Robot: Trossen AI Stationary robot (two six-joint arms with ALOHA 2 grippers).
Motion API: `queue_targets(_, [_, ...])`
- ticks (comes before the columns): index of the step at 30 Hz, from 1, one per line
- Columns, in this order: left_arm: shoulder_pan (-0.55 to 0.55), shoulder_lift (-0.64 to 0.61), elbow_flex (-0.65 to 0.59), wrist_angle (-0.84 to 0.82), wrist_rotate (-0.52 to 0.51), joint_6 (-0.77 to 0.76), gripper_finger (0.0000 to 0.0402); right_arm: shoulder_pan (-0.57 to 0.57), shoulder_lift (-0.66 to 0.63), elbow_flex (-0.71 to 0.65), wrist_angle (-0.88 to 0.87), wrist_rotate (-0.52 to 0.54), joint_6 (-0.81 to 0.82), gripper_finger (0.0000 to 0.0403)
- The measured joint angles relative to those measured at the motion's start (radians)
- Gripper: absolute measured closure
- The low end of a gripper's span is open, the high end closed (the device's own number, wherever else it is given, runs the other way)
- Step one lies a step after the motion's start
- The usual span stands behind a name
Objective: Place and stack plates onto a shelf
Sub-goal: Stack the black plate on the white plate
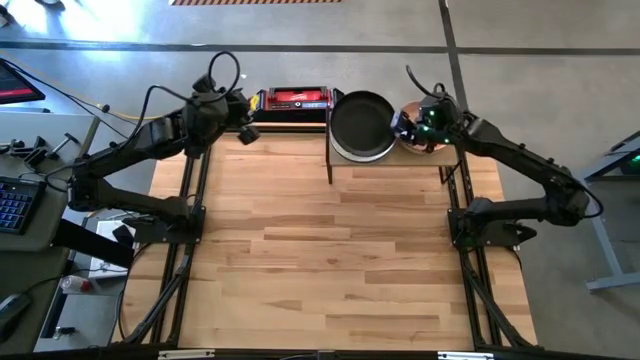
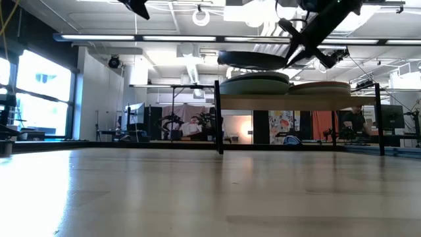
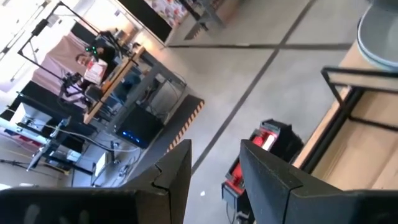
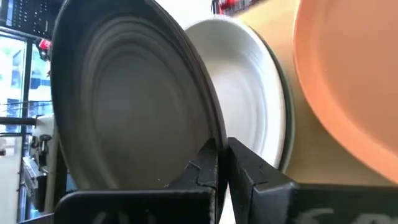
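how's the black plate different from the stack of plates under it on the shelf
The black plate hangs in the air, clamped at its rim by the right gripper; the left stack rests on the shelf. The held plate is dark, while the stack's top plate is pale. The black plate is a single plate; the stack holds several. Both are round, shallow and lie roughly level, one directly above the other.

Looking down on your table [image 1: 330, 270], the shelf [image 1: 388, 166] sits at twelve o'clock on the far edge, with one plate stack [image 2: 254, 84] on its nine o'clock half and a second stack [image 2: 321, 87] at three o'clock beside it. Above the first stack, your right gripper [image 1: 400, 127] holds a plate [image 1: 362, 122] clear of it. The box [image 1: 295, 100] lies at nine o'clock of the shelf, your left gripper [image 1: 247, 132] just beside it.
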Motion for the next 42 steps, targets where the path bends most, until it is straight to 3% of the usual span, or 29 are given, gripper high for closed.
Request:
queue_targets(9, [0.011,0.0,0.0,-0.029,0.021,0.0,0.0275,-0.012,0.035,0.16,-0.263,0.069,-0.042,0.0403])
queue_targets(13, [0.01,0.0,0.0,-0.023,0.072,0.0,0.0275,-0.001,0.089,0.181,-0.259,0.037,-0.042,0.0403])
queue_targets(27, [0.011,0.0,0.0,-0.023,0.072,0.033,0.0275,-0.009,0.216,0.249,-0.285,0.013,-0.084,0.0403])
queue_targets(42, [0.011,0.001,0.0,-0.023,0.071,0.034,0.0275,-0.009,0.229,0.25,-0.302,0.037,-0.113,0.0403])
